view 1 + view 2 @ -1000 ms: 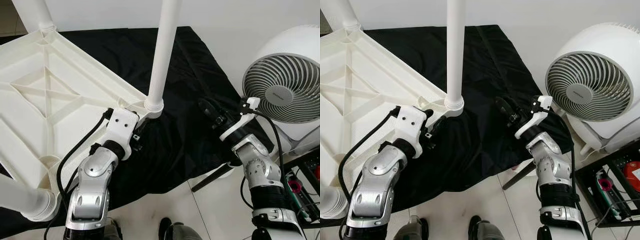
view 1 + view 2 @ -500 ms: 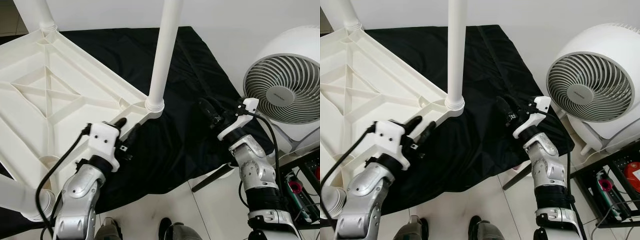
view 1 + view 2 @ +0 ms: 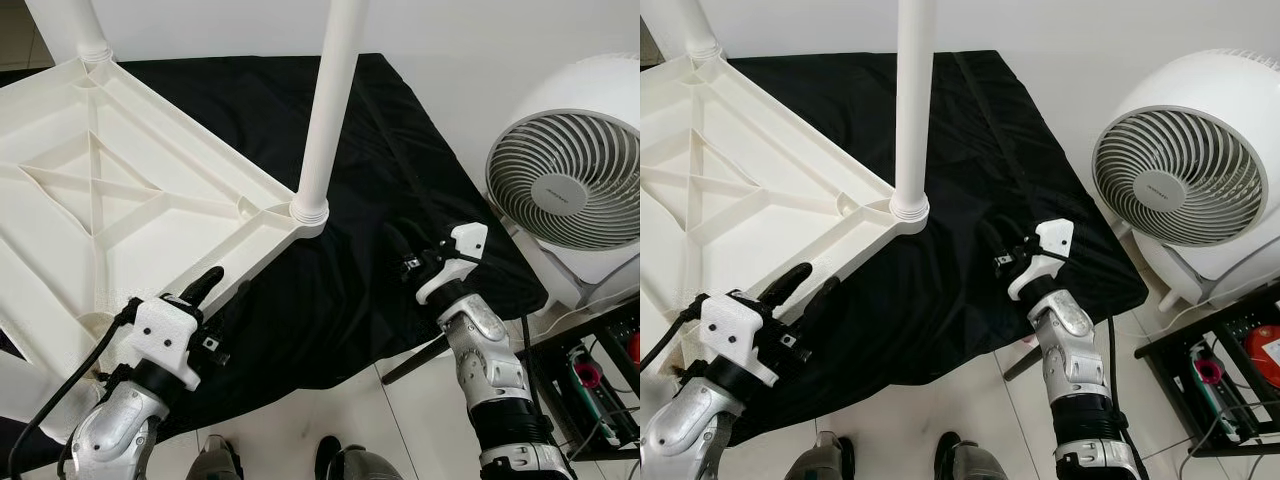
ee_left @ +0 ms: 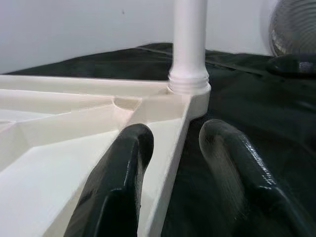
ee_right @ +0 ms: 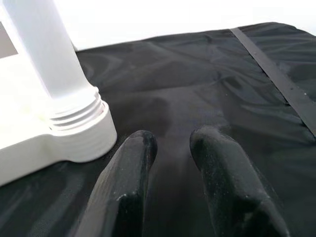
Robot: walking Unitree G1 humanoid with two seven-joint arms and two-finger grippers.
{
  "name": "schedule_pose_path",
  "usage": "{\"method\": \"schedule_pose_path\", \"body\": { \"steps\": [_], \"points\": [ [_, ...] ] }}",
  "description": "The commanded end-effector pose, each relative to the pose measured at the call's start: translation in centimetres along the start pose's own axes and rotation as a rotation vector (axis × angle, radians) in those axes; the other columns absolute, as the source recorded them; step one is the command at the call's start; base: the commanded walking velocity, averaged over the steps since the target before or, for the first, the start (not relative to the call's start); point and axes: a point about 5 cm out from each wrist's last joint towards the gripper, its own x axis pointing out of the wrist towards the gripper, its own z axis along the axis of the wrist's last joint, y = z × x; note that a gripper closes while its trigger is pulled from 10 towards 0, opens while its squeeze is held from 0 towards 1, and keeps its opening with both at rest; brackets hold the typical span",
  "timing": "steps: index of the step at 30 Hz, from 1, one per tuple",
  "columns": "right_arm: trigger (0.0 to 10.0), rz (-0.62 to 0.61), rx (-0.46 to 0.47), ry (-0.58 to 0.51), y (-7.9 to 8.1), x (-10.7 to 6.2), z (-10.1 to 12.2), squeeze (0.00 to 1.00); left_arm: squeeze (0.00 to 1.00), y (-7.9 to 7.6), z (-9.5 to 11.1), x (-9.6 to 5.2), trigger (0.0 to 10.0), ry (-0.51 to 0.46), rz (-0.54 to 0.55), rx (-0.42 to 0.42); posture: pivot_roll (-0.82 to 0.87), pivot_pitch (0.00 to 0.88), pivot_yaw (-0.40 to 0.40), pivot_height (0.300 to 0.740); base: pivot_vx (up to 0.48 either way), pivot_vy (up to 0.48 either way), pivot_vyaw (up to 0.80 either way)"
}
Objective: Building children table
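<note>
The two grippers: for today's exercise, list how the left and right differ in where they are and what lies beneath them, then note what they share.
The left gripper straddles the rim of the upturned white table; the right gripper hovers over bare black cloth. The left sits at the table's near edge, well short of the screwed-in leg; the right lies beside that leg's base. Both are open and hold nothing.

The white fan (image 3: 1178, 162) is showing a small dark brand mark on its grey centre hub, but it is sitting too small to read.
</note>
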Motion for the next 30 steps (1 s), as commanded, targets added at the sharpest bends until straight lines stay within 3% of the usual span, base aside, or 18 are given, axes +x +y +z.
{"method": "schedule_pose_path", "body": {
  "steps": [1,14,18,24,28,30],
  "points": [
    [10.0,-0.013,-0.009,0.022,-0.2,-0.2,-0.6,0.0,0.0,0.2,0.1,-0.7,10.0,-0.005,0.016,0.011,0.25,0.178,-0.121,0.74,0.0,0.0,0.0],
    [10.0,0.056,-0.006,0.035,0.6,1.7,-1.2,0.0,0.0,1.0,0.7,-2.7,10.0,-0.007,0.1,0.011,0.32,0.19,-0.157,0.74,0.0,0.0,0.0],
    [10.0,0.097,-0.017,0.051,0.9,2.4,-1.5,0.0,0.0,1.2,-0.5,-5.6,10.0,0.089,0.079,0.061,0.35,0.194,-0.165,0.74,0.0,0.0,0.0],
    [10.0,0.101,-0.02,0.058,0.8,2.5,-1.8,0.0,0.0,1.8,-1.0,-6.9,10.0,0.118,0.106,0.032,0.36,0.198,-0.162,0.74,0.0,0.0,0.0],
    [10.0,0.108,-0.022,0.069,0.8,2.4,-2.2,0.0,0.0,1.2,-0.8,-7.4,10.0,0.111,0.06,0.048,0.36,0.205,-0.163,0.74,0.0,0.0,0.0],
    [10.0,0.123,-0.024,0.077,1.0,2.4,-2.4,0.0,0.0,0.2,-0.5,-7.4,10.0,0.11,-0.029,-0.018,0.37,0.209,-0.165,0.74,0.0,0.0,0.0]
  ]
}}
